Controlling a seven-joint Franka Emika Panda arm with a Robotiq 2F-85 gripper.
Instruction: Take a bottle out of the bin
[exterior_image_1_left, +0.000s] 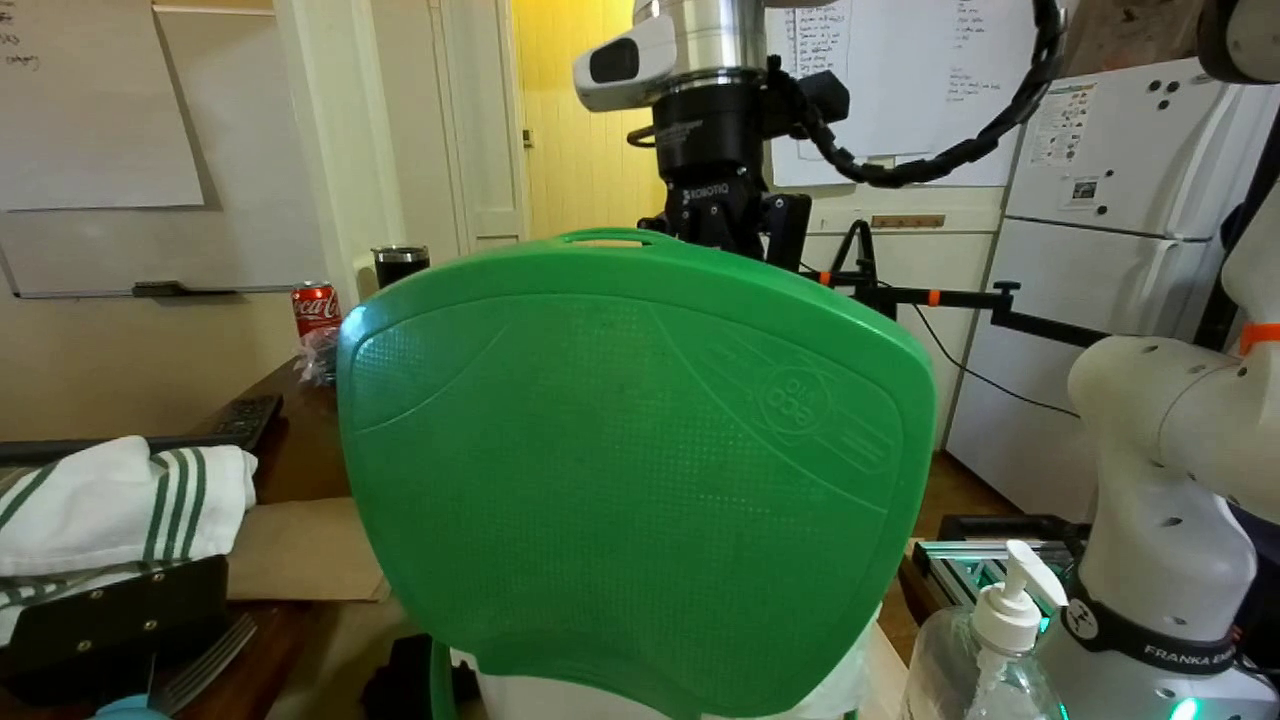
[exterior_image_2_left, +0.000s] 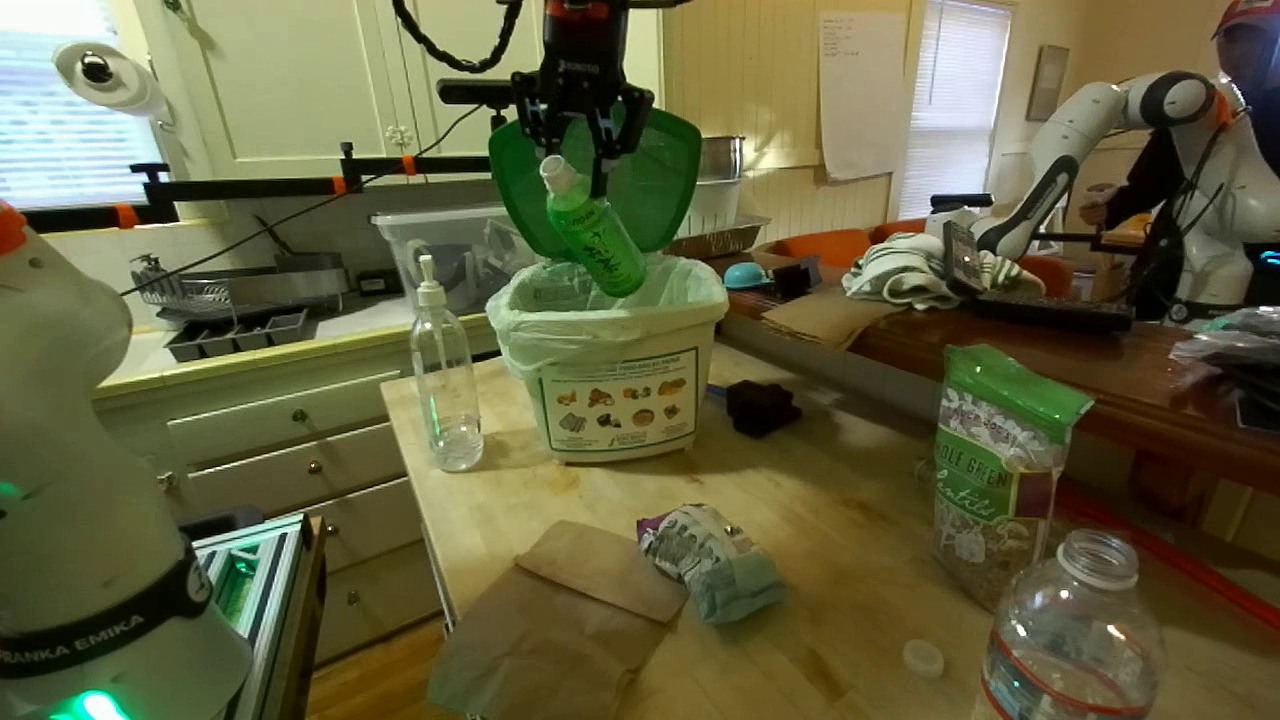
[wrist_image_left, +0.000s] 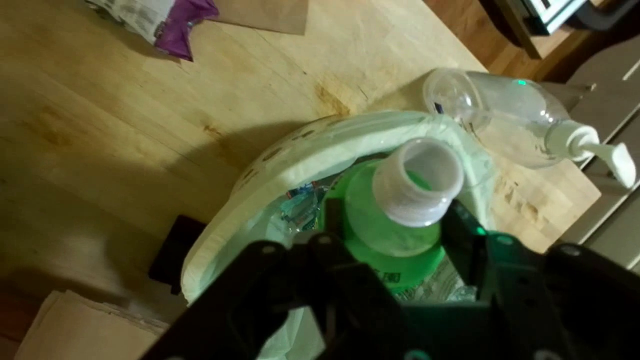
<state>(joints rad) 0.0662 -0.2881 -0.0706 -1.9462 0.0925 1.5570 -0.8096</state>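
The bin is white with a pale green liner, and its green lid stands raised behind it. The lid fills the middle of an exterior view and hides the bin's opening there. My gripper is above the bin, shut on a green bottle near its white, capless neck. The bottle hangs tilted over the opening, its lower end close to rim height. In the wrist view the bottle sits between the fingers, with crumpled wrappers in the bin below. The lid hides the fingertips in an exterior view.
A clear pump bottle stands close beside the bin. A brown paper bag, a crumpled packet, a lentils bag and a clear water bottle are on the table. A black object lies by the bin.
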